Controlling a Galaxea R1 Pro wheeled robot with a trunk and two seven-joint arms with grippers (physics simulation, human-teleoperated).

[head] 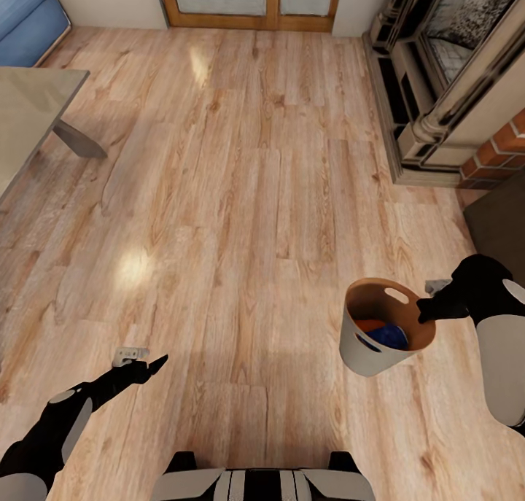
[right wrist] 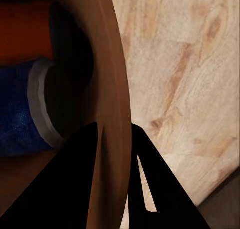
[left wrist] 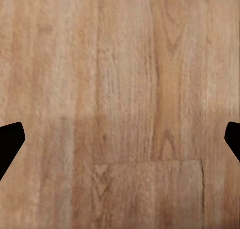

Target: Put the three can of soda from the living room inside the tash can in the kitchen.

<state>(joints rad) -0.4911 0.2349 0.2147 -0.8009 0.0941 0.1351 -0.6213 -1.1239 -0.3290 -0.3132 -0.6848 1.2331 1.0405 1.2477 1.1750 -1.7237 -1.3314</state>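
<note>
The trash can (head: 364, 351), grey outside and coppery-brown inside, hangs tilted above the wooden floor at the right of the head view. My right gripper (head: 426, 313) is shut on its rim (right wrist: 112, 114), one finger inside and one outside the wall. Inside it lie a dark blue soda can (head: 391, 336) (right wrist: 22, 109) and an orange soda can (head: 370, 325) (right wrist: 25, 31); a third can is hidden. My left gripper (head: 149, 366) (left wrist: 120, 139) is open over bare floor, holding nothing.
This is the living room: a glass coffee table (head: 29, 107) at the left, a light-blue sofa (head: 25, 16) at the far left corner, wood-framed glass doors (head: 248, 1) ahead, and a fireplace with red brick (head: 452, 78) at the right. A dark cabinet edge (head: 503, 220) stands near my right arm.
</note>
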